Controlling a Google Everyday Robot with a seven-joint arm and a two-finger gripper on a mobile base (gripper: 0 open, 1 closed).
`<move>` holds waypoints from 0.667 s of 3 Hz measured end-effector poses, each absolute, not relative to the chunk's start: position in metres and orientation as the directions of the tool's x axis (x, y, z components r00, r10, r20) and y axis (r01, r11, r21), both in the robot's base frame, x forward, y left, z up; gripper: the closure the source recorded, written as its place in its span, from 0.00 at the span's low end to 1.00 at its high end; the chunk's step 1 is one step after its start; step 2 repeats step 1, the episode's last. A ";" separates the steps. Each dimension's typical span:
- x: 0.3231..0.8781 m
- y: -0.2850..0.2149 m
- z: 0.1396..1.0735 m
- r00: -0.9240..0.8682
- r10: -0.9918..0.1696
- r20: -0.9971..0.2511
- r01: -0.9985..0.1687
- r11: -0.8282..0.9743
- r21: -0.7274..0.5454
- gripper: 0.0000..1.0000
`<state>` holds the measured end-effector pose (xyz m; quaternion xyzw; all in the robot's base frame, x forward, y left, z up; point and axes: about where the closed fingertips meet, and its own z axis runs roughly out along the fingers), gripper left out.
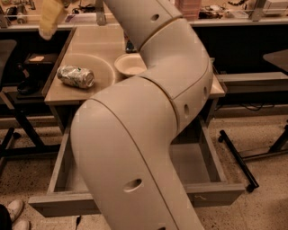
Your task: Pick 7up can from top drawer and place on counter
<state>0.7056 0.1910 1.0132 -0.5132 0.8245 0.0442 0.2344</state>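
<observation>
The 7up can (75,76), silvery with green markings and dented, lies on its side on the left part of the tan counter (92,42), inside a faint round ring mark. My gripper (49,19) is at the top left edge of the view, raised above and behind the can and apart from it, mostly cut off by the frame. The grey top drawer (60,207) stands pulled open below the counter. My large white arm (148,134) hides most of its inside, and the parts that show hold nothing.
A shallow white bowl (130,65) sits on the counter right of the can, partly behind my arm. A black stand (24,85) is left of the counter and a dark wheeled leg (238,159) is on the right. White shoes (13,211) are at the bottom left. A cluttered bench (225,11) runs along the back.
</observation>
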 end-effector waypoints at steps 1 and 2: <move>0.715 0.187 1.032 -0.359 -0.806 -0.470 -0.845 0.495 -0.203 0.00; 0.715 0.187 1.032 -0.359 -0.806 -0.470 -0.845 0.495 -0.203 0.00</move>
